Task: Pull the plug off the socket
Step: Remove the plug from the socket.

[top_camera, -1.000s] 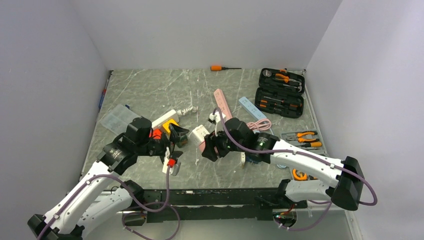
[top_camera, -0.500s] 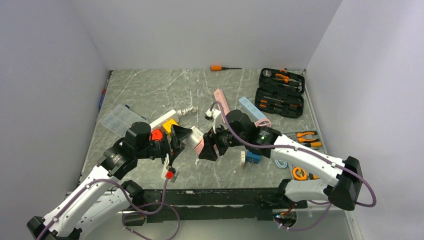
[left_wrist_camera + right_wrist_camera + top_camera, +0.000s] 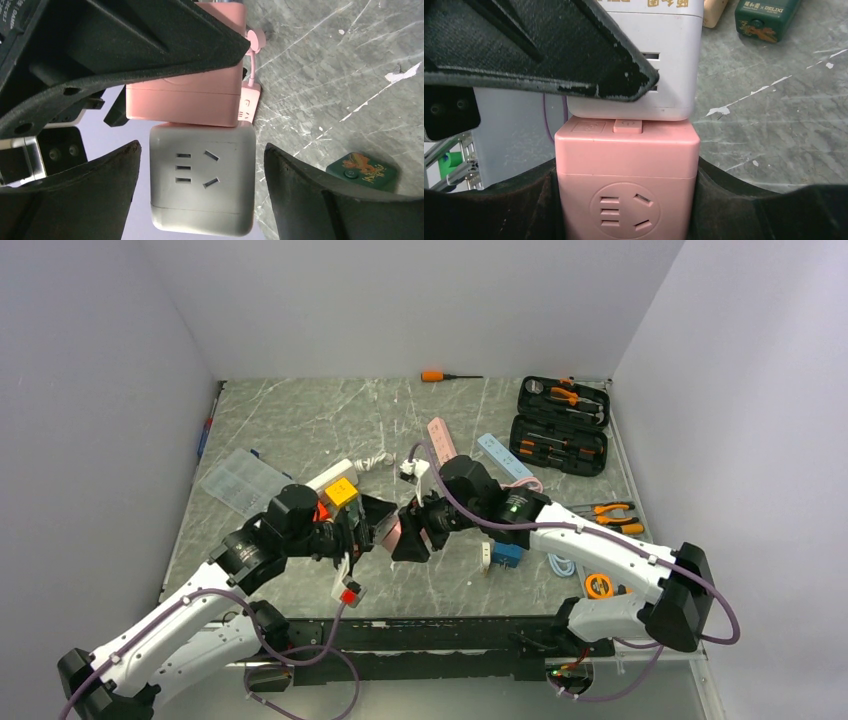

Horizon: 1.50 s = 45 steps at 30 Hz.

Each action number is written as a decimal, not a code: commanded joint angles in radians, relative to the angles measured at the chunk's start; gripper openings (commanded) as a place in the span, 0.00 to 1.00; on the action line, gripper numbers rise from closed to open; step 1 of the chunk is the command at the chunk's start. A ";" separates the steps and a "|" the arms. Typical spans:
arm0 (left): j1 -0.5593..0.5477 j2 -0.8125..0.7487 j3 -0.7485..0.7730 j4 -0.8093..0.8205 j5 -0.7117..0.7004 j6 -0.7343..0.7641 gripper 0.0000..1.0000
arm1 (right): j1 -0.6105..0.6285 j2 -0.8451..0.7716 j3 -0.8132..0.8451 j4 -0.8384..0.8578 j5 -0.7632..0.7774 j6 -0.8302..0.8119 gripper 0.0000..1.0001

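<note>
A pink cube socket (image 3: 626,185) has a white cube plug (image 3: 659,65) stuck into its far face, and the pair is held above the table. My right gripper (image 3: 626,205) is shut on the pink cube's two sides. In the left wrist view the white plug (image 3: 202,185) sits between the fingers of my left gripper (image 3: 201,150), which is open, with a gap on each side. The pink socket (image 3: 185,100) lies beyond it. From above, the left gripper (image 3: 365,525) and right gripper (image 3: 412,535) meet nose to nose at the table's middle.
An open black tool case (image 3: 563,425) lies back right, with an orange screwdriver (image 3: 440,376) at the back wall. Pink (image 3: 443,440) and blue (image 3: 505,455) power strips, pliers (image 3: 610,518), a tape measure (image 3: 598,586), a blue block (image 3: 505,554) and a clear box (image 3: 235,480) lie around.
The two arms have closed in on each other. The right gripper carried the joined cubes leftwards, and the open left gripper moved right until its fingers straddle the white plug.
</note>
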<state>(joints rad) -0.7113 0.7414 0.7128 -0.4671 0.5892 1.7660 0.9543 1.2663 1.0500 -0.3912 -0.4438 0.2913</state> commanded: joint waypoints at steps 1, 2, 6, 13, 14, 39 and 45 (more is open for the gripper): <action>-0.026 0.020 0.041 0.001 -0.016 0.067 0.89 | -0.003 0.004 0.072 0.066 -0.036 -0.021 0.00; -0.031 0.025 0.045 -0.004 -0.025 0.073 0.85 | -0.003 0.009 0.075 0.067 -0.038 -0.022 0.00; -0.052 0.041 0.055 -0.008 -0.052 0.066 0.72 | -0.003 0.024 0.089 0.065 -0.040 -0.027 0.00; -0.061 0.041 0.047 -0.004 -0.084 0.076 0.31 | -0.003 0.037 0.091 0.050 -0.050 -0.030 0.00; -0.061 0.041 0.048 -0.004 -0.087 0.076 0.24 | -0.003 0.038 0.091 0.040 -0.048 -0.033 0.00; -0.046 0.124 0.038 0.018 -0.317 0.061 0.00 | -0.003 -0.202 -0.116 -0.108 0.072 0.005 0.00; -0.018 0.152 0.025 0.055 -0.378 0.075 0.00 | -0.003 -0.247 -0.181 -0.106 0.075 0.033 0.00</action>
<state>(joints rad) -0.8078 0.8829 0.7380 -0.3637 0.4915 1.8217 0.9482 1.1114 0.9161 -0.3431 -0.3183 0.2901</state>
